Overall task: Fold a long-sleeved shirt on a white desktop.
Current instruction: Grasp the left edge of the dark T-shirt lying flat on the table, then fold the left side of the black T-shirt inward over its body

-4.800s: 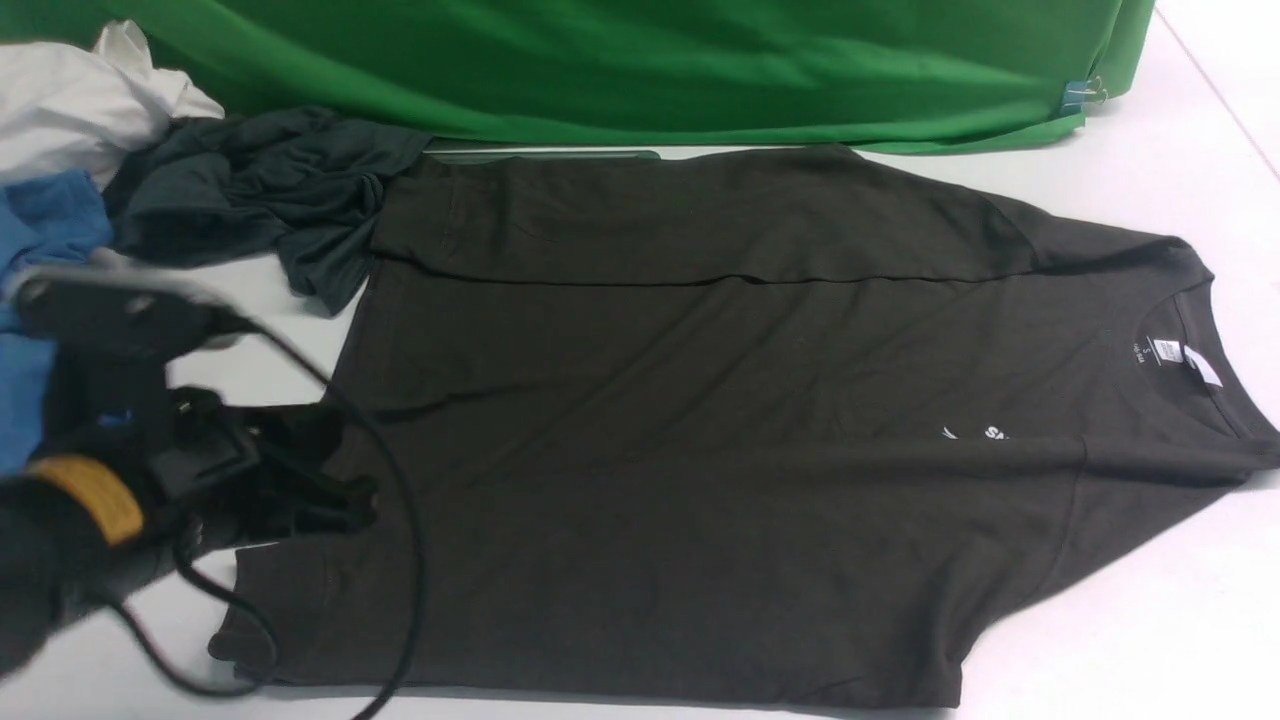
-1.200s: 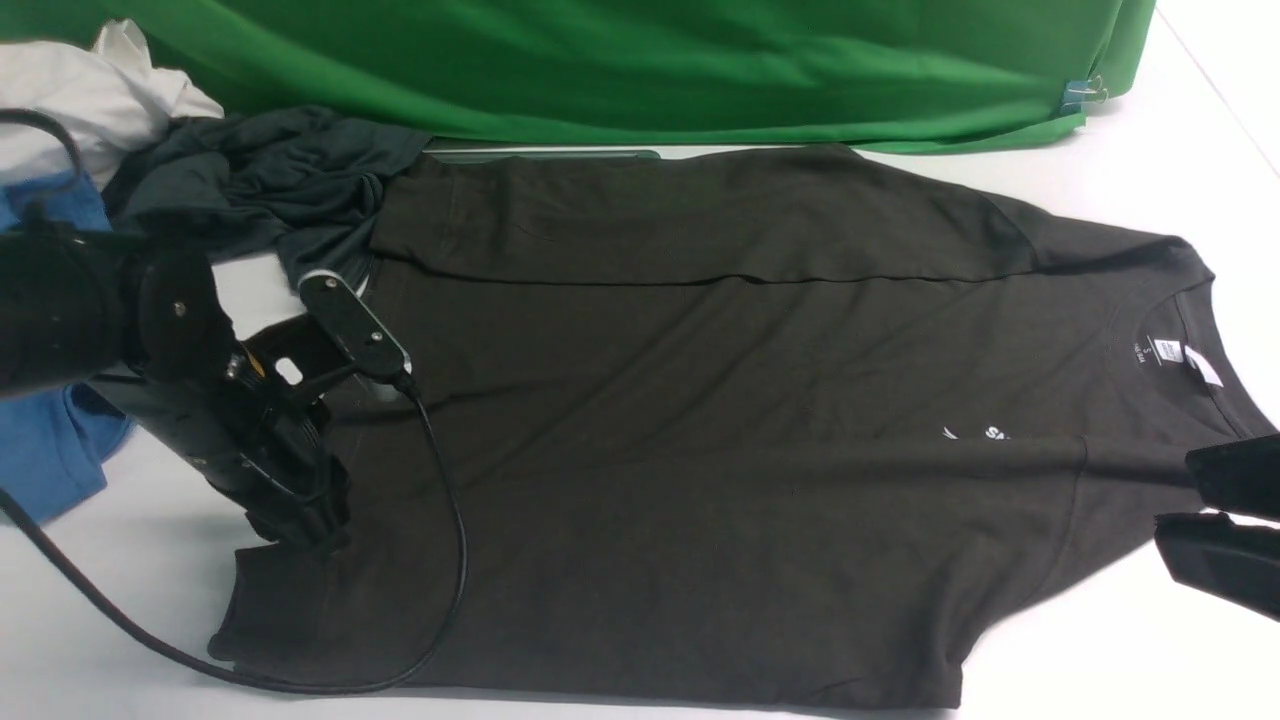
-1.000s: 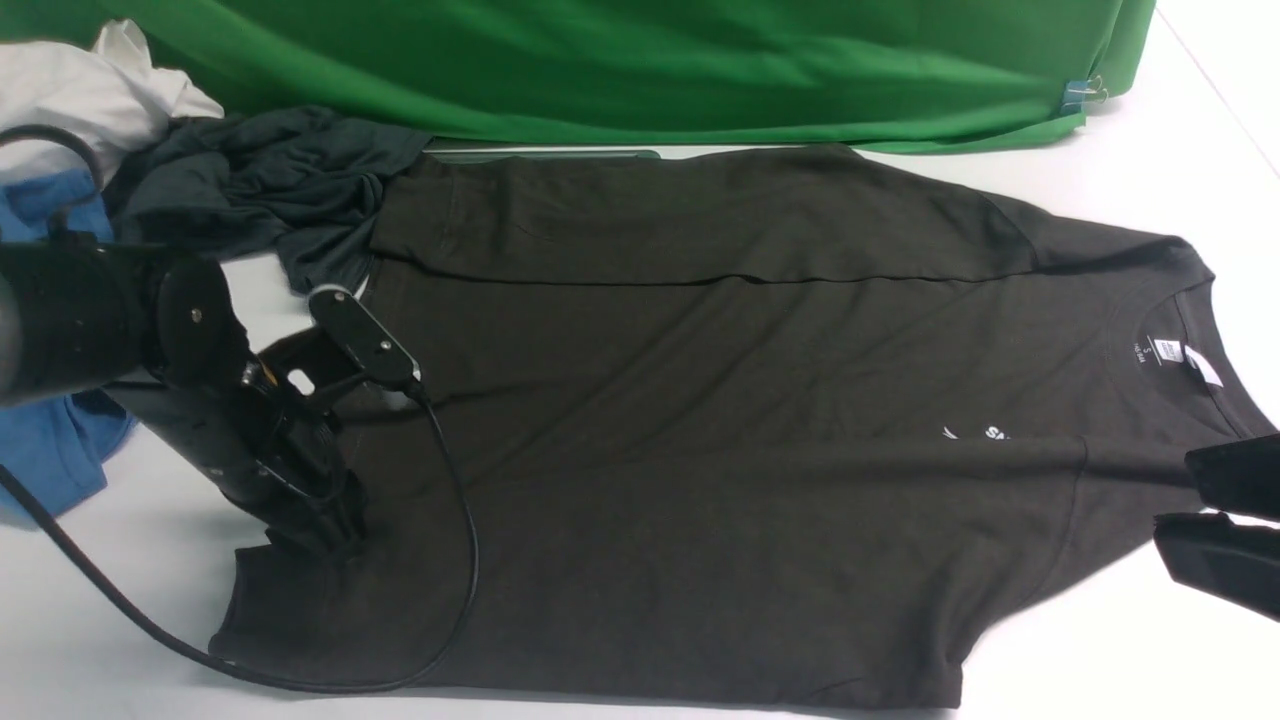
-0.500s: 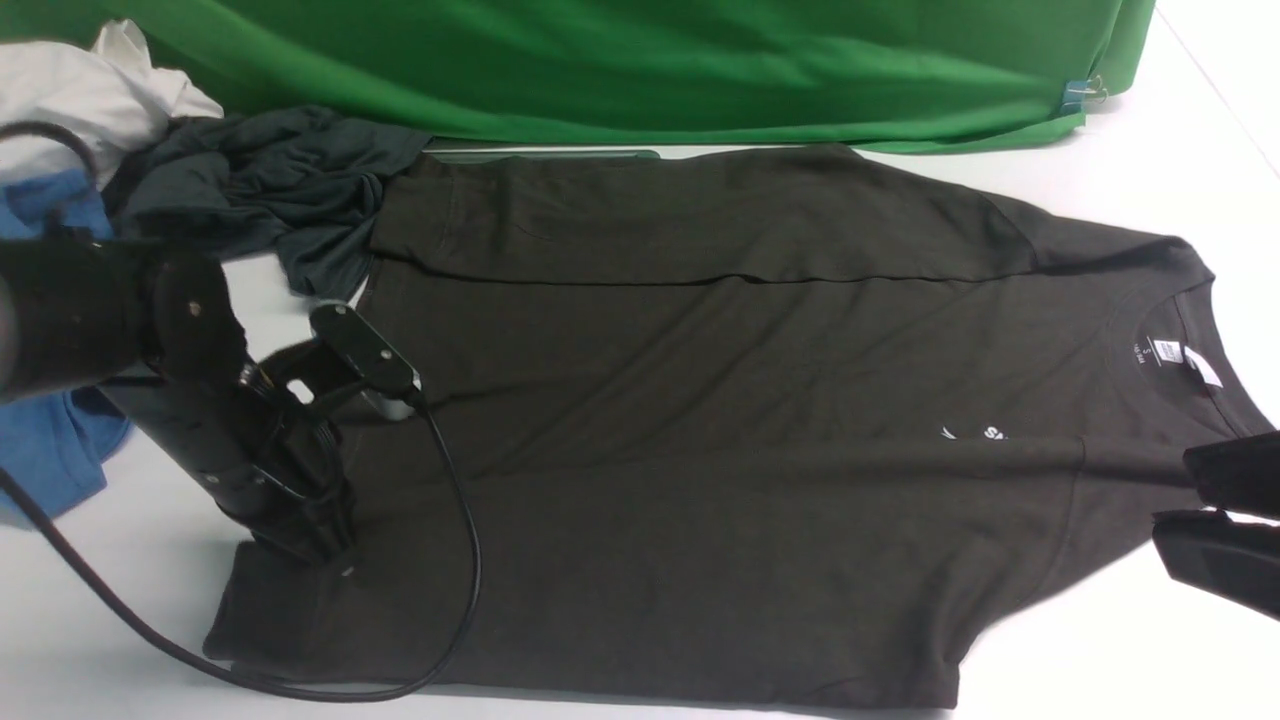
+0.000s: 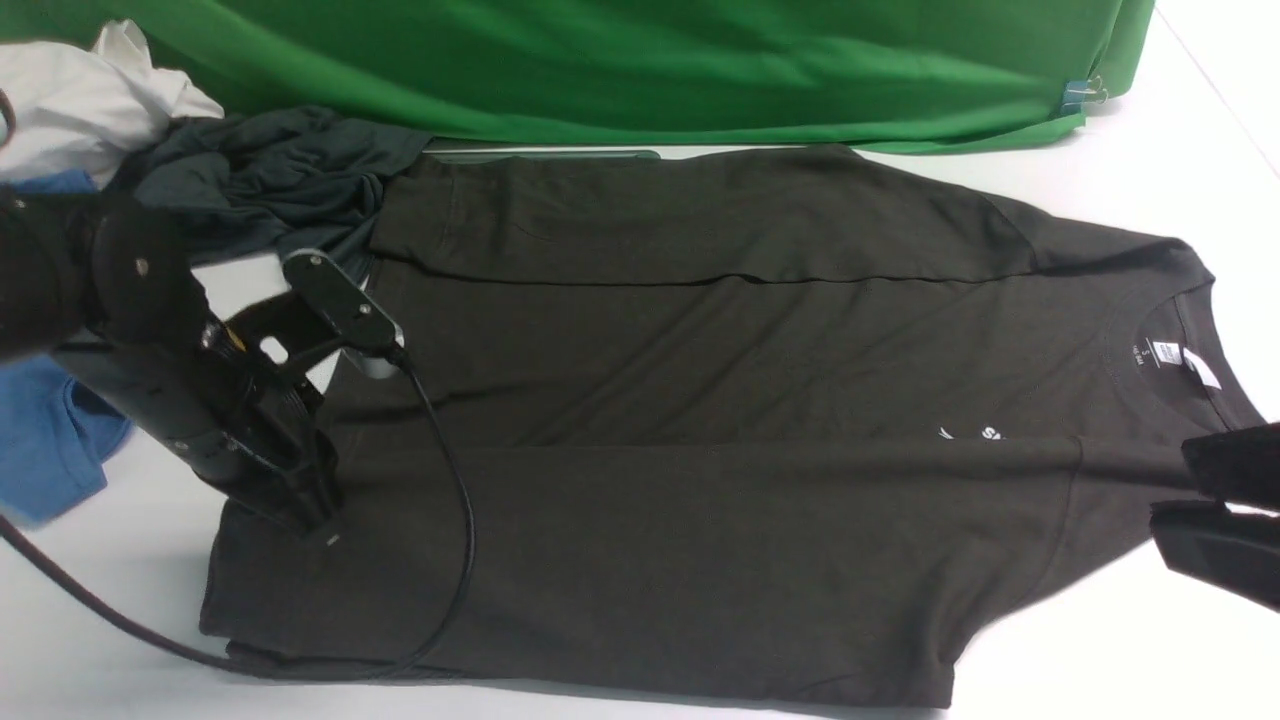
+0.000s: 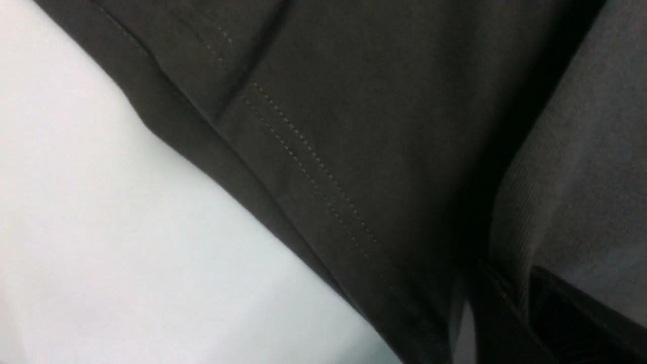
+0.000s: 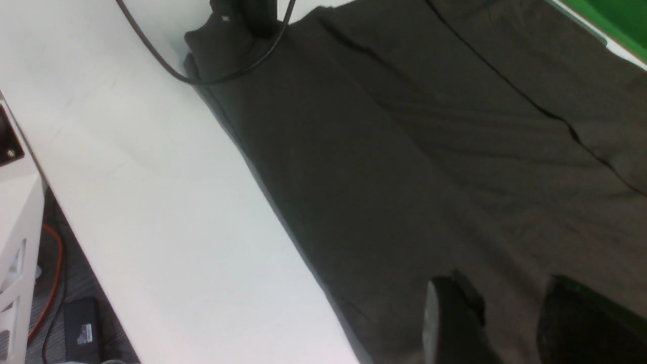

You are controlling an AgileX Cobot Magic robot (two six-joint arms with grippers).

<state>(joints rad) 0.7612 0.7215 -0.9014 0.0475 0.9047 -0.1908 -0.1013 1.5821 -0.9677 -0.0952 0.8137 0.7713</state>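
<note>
Left gripper [image 5: 325, 525] pinches the near cuff of the long-sleeved shirt [image 5: 700, 540]; right gripper [image 5: 1185, 490] stands spread by the collar side. Shirt lies across the white desktop [image 5: 1110, 640] — dark grey-teal garment [image 5: 270, 180] beyond, blue shirt [image 5: 50, 440] leftward.

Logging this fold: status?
Left gripper shut on the dark shirt near a cuff; right gripper open, empty. Shirt partly folded. Left arm's cable hangs across shirt.
</note>
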